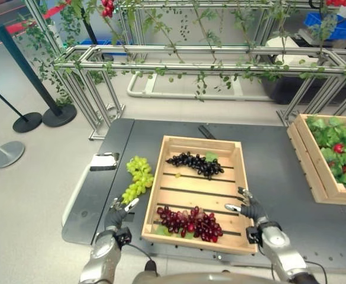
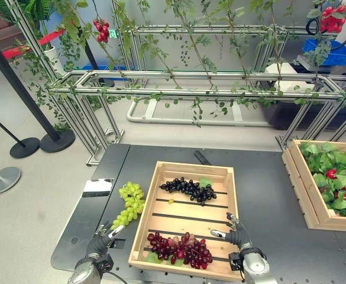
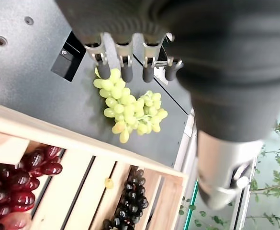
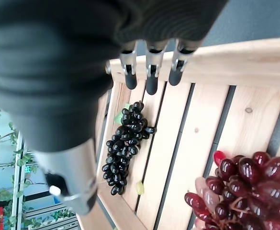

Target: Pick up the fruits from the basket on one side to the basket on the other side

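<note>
On the dark table (image 1: 267,160) sits a slatted wooden crate (image 1: 197,192), and no writing can be made out on it; the small black-and-white device (image 1: 103,161) near the table's left edge shows nothing legible either. Inside the crate, black grapes (image 1: 195,164) lie along the far slats with a green leaf beside them, and red grapes (image 1: 190,222) lie in the near part, close to the front wall. One loose pale grape (image 4: 139,187) rests on a slat between the two bunches. Green grapes (image 1: 136,178) lie outside, on the table just beside the crate's left wall!

Left hand (image 1: 120,207) now: it hovers above the table just short of the green bunch's near end, fingers (image 3: 126,72) straight and relaxed, holding nothing, their dark tips pointing at the bunch. Right hand (image 1: 248,208) hangs over the crate's right wall, fingers (image 4: 151,84) straight, thumb spread, empty as well; the red grapes lie just to its left, apart from it, the black grapes well beyond its fingertips.

Off to the right stands a second wooden crate (image 1: 310,168), filled with green leaves (image 1: 338,148) and a few red fruits (image 1: 338,148). Beyond the table, a metal frame (image 1: 190,59) carries trailing vines.
</note>
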Robot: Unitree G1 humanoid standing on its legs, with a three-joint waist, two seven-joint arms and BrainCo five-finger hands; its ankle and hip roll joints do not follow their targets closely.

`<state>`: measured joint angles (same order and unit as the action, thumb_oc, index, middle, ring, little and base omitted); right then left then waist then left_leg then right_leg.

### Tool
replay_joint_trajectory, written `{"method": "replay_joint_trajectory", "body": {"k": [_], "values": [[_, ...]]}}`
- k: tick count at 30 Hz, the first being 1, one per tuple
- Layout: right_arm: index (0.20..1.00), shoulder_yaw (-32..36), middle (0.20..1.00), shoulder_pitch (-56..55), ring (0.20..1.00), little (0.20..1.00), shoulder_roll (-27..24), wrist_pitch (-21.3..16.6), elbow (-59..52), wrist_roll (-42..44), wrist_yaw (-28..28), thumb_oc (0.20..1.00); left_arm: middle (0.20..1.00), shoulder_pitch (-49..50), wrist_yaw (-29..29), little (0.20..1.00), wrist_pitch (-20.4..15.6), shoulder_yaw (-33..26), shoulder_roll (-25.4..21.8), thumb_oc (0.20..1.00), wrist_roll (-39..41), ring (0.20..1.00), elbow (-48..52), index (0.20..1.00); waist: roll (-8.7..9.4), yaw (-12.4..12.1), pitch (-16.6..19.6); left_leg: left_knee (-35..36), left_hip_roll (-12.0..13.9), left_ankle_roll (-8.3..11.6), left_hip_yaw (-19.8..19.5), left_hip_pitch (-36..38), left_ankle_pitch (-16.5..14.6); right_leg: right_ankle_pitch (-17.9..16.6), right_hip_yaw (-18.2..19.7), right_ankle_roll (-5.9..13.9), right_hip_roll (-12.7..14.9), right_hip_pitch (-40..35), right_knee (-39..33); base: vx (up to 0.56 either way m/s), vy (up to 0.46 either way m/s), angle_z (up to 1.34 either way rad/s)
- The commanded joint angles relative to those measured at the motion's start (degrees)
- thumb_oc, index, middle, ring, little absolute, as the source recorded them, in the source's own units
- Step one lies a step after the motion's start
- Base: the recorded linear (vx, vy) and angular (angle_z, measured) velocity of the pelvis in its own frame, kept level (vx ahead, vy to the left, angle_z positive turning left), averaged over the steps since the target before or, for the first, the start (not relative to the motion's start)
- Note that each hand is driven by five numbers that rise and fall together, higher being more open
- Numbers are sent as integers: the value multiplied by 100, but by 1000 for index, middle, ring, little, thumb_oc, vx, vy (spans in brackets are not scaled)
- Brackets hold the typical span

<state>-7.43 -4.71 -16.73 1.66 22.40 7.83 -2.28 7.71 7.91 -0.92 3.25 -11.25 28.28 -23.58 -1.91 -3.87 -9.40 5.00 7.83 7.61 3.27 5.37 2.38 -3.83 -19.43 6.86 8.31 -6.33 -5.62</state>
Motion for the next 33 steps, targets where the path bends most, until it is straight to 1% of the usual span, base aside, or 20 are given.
{"method": "replay_joint_trajectory", "body": {"k": [1, 9, 13, 18, 28, 33], "values": [[1000, 108, 1000, 214, 1000, 1000, -141, -197, -579, -148, 40, 1000, 1000, -291, -21, 1000, -183, -135, -143, 1000, 61, 1000, 241, 1000, 186, 26, -54, -86, -135, -100, -31, -169, -174, 887, -329, 259, 251, -585, 148, 0, 0, 0], [1000, 85, 1000, 223, 1000, 1000, -180, -181, -596, -207, 52, 1000, 1000, -256, 35, 1000, -179, -154, -148, 1000, -54, 1000, 361, 1000, 193, 23, -64, -85, -129, -95, -20, -171, -166, 889, -337, 254, 244, -601, 131, 0, 0, 0], [1000, 64, 1000, 296, 1000, 1000, -229, -183, -625, -282, 52, 1000, 1000, -270, 39, 1000, -219, -154, -142, 1000, -53, 1000, 394, 1000, 224, -10, -82, -79, -129, -90, -34, -193, -154, 887, -361, 250, 237, -589, 123, 0, 0, 0], [1000, 61, 1000, 379, 1000, 1000, -305, -160, -612, -360, 76, 1000, 1000, -230, -10, 1000, -214, -161, -213, 1000, -188, 1000, 476, 1000, 264, -54, -92, -70, -126, -88, -61, -208, -153, 884, -383, 250, 228, -594, 122, 0, 0, 0], [1000, 27, 1000, 460, 1000, 1000, -406, -71, -595, -529, 132, 1000, 1000, -181, -34, 1000, -180, -197, -222, 1000, -191, 1000, 563, 1000, 338, -139, -75, -71, -128, -94, -102, -224, -154, 886, -470, 254, 223, -614, 134, 0, 0, 0], [1000, -27, 1000, 621, 1000, 1000, -557, 6, -536, -726, 165, 1000, 1000, -170, -66, 1000, -154, -182, -247, 1000, -258, 1000, 646, 1000, 386, -211, -76, -68, -135, -102, -131, -261, -142, 876, -499, 254, 220, -605, 125, 0, 0, 0]]}}
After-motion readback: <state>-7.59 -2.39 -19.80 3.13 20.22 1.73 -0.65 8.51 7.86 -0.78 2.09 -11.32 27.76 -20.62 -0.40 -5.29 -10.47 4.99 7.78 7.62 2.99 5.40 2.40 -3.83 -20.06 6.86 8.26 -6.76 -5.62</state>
